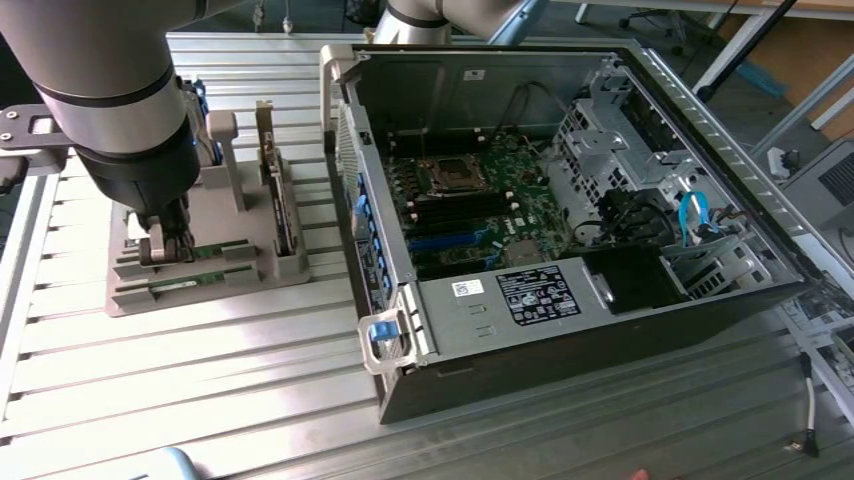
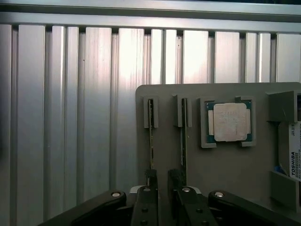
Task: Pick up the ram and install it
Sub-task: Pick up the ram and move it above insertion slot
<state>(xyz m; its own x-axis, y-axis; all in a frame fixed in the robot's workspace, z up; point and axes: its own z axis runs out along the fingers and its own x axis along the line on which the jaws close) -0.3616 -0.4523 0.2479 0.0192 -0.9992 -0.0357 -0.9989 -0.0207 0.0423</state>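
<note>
Open, empty jaws low over grey plastic holder (image 2: 221,165), tips at ends of two thin green RAM sticks (image 2: 183,141) stood edge-up; can't tell which they straddle.

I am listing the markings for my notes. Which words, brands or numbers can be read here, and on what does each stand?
"TOSHIBA": on the hard drive's white label.
Print on the processor chip: too faint to read.
On the computer case, the black label and the white sticker: too small to read.
</note>
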